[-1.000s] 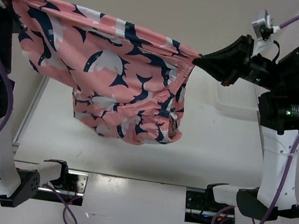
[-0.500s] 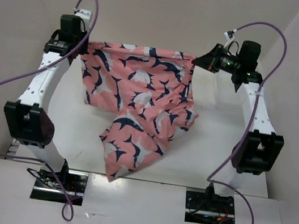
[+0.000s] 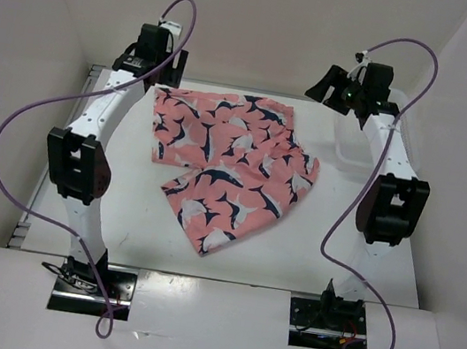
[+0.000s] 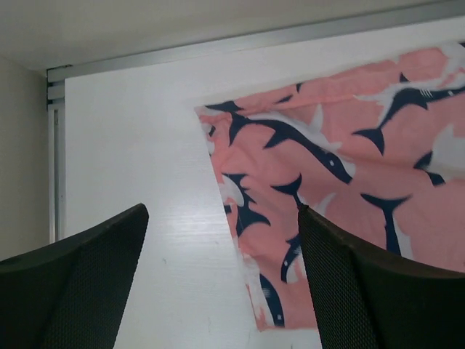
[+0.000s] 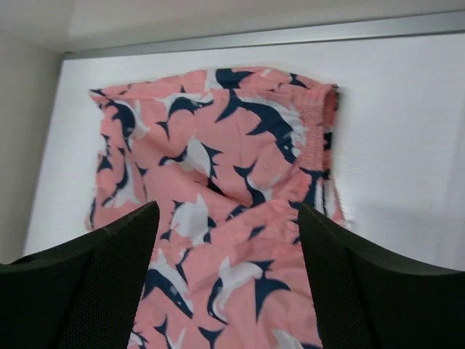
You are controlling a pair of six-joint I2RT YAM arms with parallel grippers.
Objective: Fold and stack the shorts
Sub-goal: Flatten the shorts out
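- we find the shorts lying loose on the white surface, between the two arms and towards the far side.
- their far edge runs fairly straight from one hand to the other. the near part slants off to a corner pointing at the near edge. the cloth is rumpled.
- left hand: wide, nothing between its fingers, poised over the far left corner of the shorts.
- right hand: wide as well, holding nothing. we see the gathered waistband below its fingers.
- a pale tub sits near the shorts, under the right arm.
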